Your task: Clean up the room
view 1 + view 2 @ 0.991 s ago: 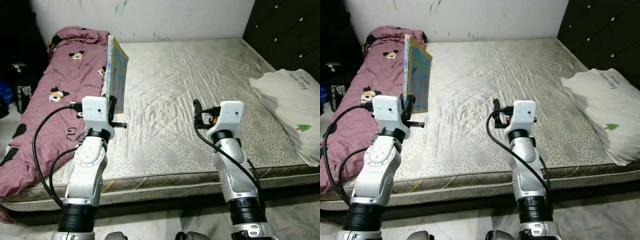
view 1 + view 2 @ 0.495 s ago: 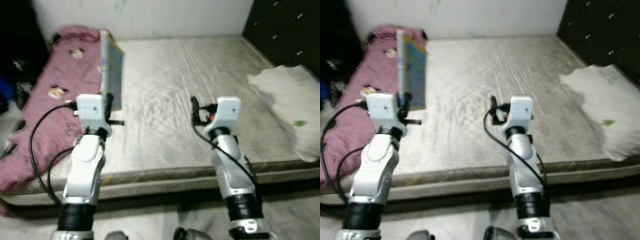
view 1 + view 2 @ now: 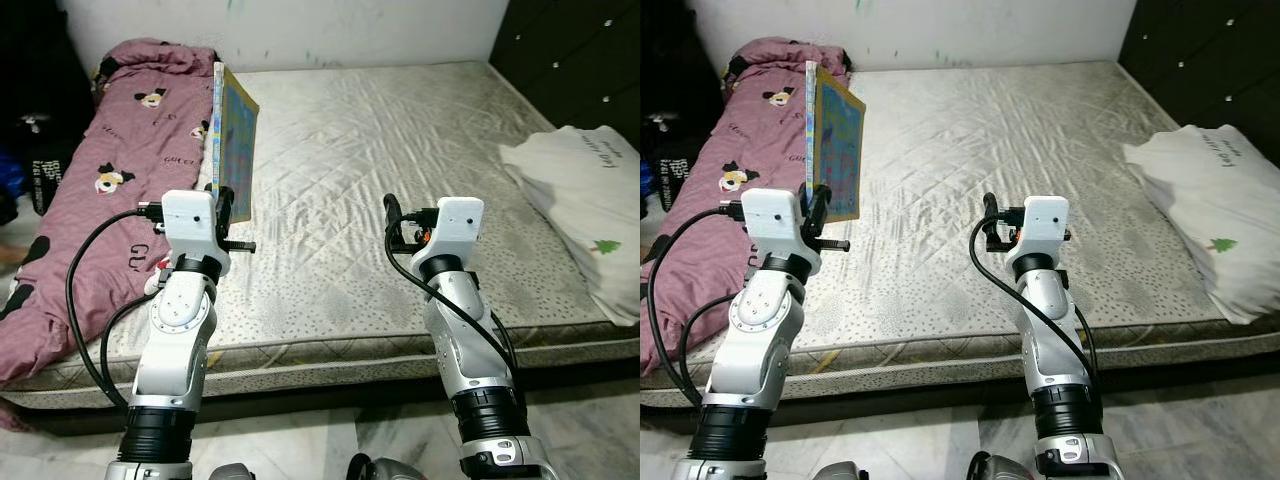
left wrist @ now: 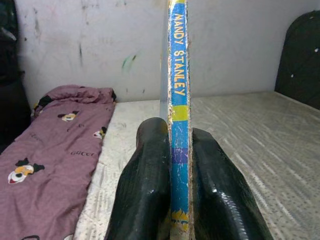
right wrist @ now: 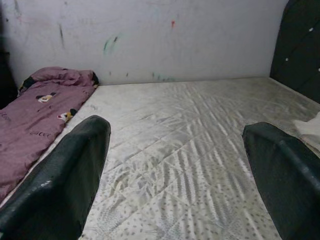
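My left gripper (image 3: 226, 205) is shut on a thin colourful picture book (image 3: 232, 140), held upright over the left side of the bare mattress (image 3: 380, 150). In the left wrist view the book's blue spine (image 4: 179, 100) stands pinched between the two black fingers (image 4: 150, 190). My right gripper (image 3: 392, 215) hovers above the middle of the mattress, open and holding nothing; its fingers (image 5: 65, 185) are spread wide in the right wrist view.
A mauve cartoon-print quilt (image 3: 120, 190) lies along the bed's left edge. A white pillow (image 3: 590, 200) sits at the right edge. A dark headboard (image 3: 570, 60) stands at the far right, dark items (image 3: 35, 170) at the far left, a marked white wall (image 3: 300, 30) behind.
The head camera has shifted slightly and blurred in between. Both arms keep the same pose, the book still upright in the left gripper.
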Robot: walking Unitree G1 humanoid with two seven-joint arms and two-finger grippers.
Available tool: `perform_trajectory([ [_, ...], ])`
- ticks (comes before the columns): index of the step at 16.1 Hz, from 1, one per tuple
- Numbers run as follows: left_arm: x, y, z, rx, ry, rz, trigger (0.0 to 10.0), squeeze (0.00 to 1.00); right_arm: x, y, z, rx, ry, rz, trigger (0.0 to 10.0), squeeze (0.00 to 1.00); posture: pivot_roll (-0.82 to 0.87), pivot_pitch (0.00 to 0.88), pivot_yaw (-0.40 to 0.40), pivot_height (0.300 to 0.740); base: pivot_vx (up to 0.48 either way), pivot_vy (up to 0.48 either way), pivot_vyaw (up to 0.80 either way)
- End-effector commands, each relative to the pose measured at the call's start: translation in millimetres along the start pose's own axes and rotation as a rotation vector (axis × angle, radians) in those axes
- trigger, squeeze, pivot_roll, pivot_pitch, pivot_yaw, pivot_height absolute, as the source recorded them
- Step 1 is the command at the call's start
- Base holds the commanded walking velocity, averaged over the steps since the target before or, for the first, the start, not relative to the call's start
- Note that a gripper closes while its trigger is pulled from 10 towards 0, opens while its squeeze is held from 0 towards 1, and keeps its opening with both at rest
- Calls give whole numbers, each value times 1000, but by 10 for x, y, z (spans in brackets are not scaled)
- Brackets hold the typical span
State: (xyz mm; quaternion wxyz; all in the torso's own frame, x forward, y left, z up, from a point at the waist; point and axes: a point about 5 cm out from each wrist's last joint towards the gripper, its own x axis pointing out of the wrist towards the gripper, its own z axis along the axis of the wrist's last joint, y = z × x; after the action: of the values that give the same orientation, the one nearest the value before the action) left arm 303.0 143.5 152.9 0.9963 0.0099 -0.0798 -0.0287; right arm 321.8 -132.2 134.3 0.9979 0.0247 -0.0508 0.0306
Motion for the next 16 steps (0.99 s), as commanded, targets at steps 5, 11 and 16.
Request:
perform_trajectory([
  [5, 136, -81, 104, -2, -60, -29, 10000, 0, 58, -40, 137, -3, -46, -4, 10000, 0, -4, 0, 17, 740, 0, 0, 0],
  [11, 46, -87, 16, -2, -35, -39, 10000, 0, -48, -123, 96, -29, -31, -17, 10000, 0, -12, 0, 9, 740, 0, 0, 0],
  [16, 21, -126, -18, -14, -33, -30, 10000, 0, -59, -32, 52, -47, -7, 44, 10000, 0, 22, 0, -23, 740, 0, -164, 211],
])
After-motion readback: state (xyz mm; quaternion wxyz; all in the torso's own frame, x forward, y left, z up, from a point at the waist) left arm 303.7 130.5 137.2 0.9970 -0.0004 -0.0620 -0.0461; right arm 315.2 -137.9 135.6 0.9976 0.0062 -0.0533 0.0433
